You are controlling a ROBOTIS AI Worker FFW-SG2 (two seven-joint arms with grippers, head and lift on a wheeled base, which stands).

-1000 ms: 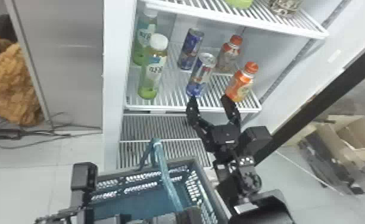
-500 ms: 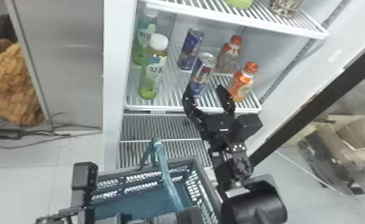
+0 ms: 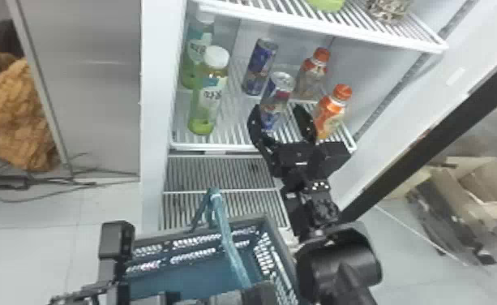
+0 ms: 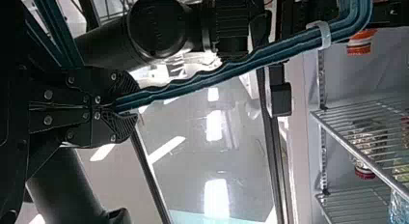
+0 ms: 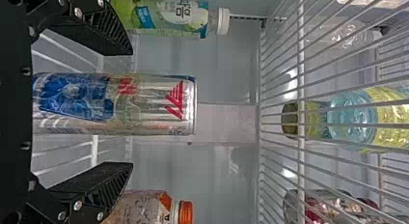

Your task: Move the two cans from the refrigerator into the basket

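Observation:
Two blue-and-silver cans stand upright on the refrigerator shelf, the front can nearer the edge and the rear can behind it. My right gripper is open around the front can, one finger to each side. In the right wrist view the can lies between the spread fingers of my right gripper, with a gap on both sides. The basket is below, before the refrigerator. In the left wrist view my left gripper is shut on the teal basket handle.
Green bottles stand left of the cans, orange-capped bottles to their right, one close to the right gripper's finger. A wire shelf hangs above. The refrigerator's side wall rises at the left.
The right gripper has moved in toward the front can, and its fingers now stand on both sides of it. Cans, basket and left arm have stayed in place.

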